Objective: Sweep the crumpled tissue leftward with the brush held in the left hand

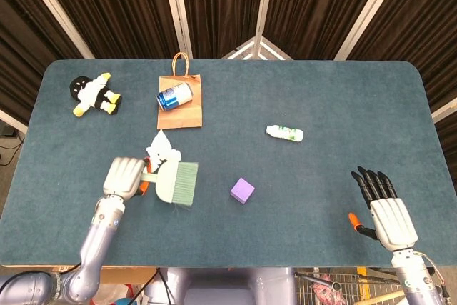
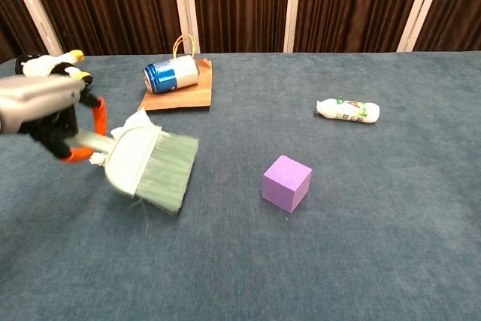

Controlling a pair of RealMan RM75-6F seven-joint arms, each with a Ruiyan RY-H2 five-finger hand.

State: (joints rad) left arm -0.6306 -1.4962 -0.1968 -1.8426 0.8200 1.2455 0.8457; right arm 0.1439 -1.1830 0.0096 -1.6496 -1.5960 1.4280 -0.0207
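The left hand (image 1: 123, 175) gripped the brush (image 1: 176, 183), its head lifted just right of the tissue (image 1: 161, 151) mid-desk. No sweep yet, apparently. The right hand (image 1: 388, 216) lay spread, empty.

On the surface (image 1: 321, 91) lie one crumpled tissue (image 1: 161, 149), one brush (image 1: 176, 182), one purple cube (image 1: 242, 191), one small white bottle (image 1: 285, 132), one blue can (image 1: 175, 96), one brown paper bag (image 1: 182, 108) and one plush penguin (image 1: 91, 93). Two hands show: left hand (image 1: 123, 177) and right hand (image 1: 382, 208).
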